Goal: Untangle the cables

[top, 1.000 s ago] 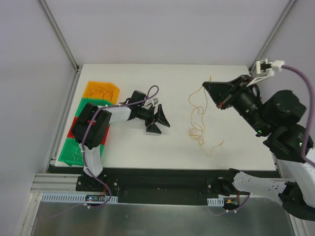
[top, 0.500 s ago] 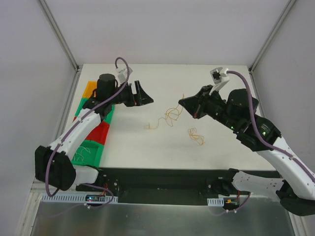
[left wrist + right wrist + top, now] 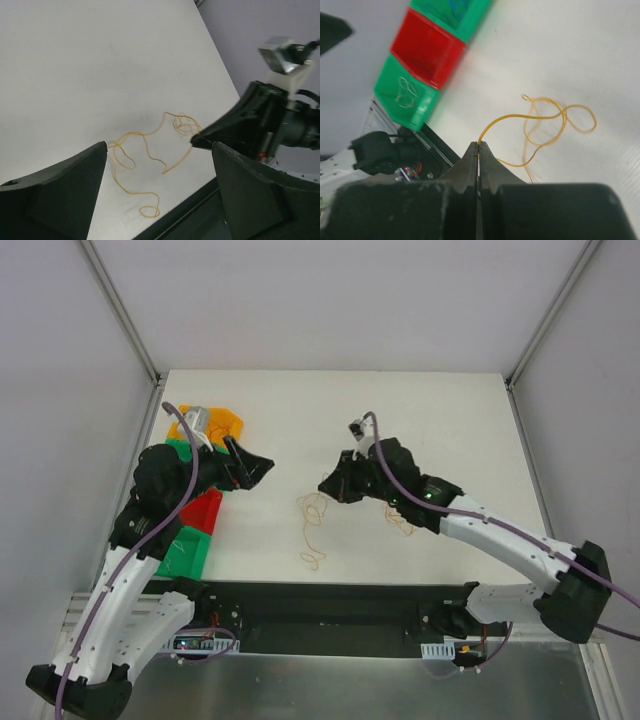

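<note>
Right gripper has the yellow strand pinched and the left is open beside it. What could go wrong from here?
1. The right gripper holds the yellow cable only at its very fingertips, so a pull could slip it out.
2. The cable's loops cross themselves on the table, so pulling might tighten them into a knot.
3. A second clump lies partly hidden under the right arm, which could drag it.

Table [image 3: 450, 410]: white, smooth, matt. Cables [image 3: 535, 117]: thin orange-tan strand, plastic-looking, slight sheen; red bin [image 3: 427, 50] and green bin [image 3: 402, 95] glossy moulded plastic. Left gripper [image 3: 160, 145] fingers [image 3: 55, 200]: dark matt plastic, faintly grainy.
</note>
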Controlling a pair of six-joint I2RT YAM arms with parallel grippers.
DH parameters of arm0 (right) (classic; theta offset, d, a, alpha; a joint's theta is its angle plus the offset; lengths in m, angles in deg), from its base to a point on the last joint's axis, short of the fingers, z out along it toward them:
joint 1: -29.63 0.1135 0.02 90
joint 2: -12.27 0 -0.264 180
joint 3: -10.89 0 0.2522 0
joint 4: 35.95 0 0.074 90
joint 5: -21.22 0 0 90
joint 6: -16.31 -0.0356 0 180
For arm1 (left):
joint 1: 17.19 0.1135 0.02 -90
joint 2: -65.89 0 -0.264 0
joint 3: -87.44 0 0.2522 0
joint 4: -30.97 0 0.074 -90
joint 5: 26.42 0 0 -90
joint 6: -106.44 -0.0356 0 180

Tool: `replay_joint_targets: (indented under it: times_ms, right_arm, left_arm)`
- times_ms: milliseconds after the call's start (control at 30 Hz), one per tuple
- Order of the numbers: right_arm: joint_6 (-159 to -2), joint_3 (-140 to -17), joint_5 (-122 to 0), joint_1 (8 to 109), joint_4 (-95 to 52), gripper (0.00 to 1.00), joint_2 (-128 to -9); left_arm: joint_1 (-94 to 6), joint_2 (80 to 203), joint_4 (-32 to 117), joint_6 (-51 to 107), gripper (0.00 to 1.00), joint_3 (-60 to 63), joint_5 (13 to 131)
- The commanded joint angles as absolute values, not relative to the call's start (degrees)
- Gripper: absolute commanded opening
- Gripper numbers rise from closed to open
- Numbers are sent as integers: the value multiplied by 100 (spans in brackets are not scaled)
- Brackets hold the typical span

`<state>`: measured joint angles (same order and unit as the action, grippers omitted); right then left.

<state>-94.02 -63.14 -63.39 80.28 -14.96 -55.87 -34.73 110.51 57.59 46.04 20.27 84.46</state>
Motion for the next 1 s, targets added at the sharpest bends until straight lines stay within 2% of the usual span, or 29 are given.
replay_joint_targets:
  times_ms: [0,133,200,267,367,433,567,700,733,967]
  right_arm:
    - [-9812,-5764,-6139,8375,-2490,0,-6225]
    - [-9593,-5499,-6157,8552,-2579,0,-6788]
    - [-9313,-5490,-6270,8544,-2404,5,-6851]
    - [-8961,-5534,-6350,8544,-2080,20,-6772]
    - [-8425,-5508,-6840,8552,-1448,53,-6290]
    - [-8134,-5359,-7376,8509,-1078,66,-5886]
    - [-8019,-4675,-7862,8036,-952,71,-4850]
    - [-7949,-3515,-7801,7569,-1724,74,-3646]
    - [-7853,-3312,-7809,7507,-1892,75,-3338]
    - [-7404,-2038,-7695,7357,-2525,77,-1414]
  left_arm:
    - [-3432,10536,6494,4913,86,2805,8843]
    - [-3467,10578,6635,5062,84,3394,9678]
    - [-3651,10710,6723,5097,82,3562,9698]
    - [-4080,10824,6802,5115,80,3606,9479]
    - [-4608,10930,6899,5115,80,3615,8909]
    - [-4942,11096,6943,5098,81,3571,8574]
    - [-5970,11790,7205,4975,89,3352,7224]
    - [-6867,12931,7557,4931,96,2817,6061]
    - [-6973,13204,7697,4879,99,2641,5885]
    - [-7642,14840,8033,3903,99,1542,5689]
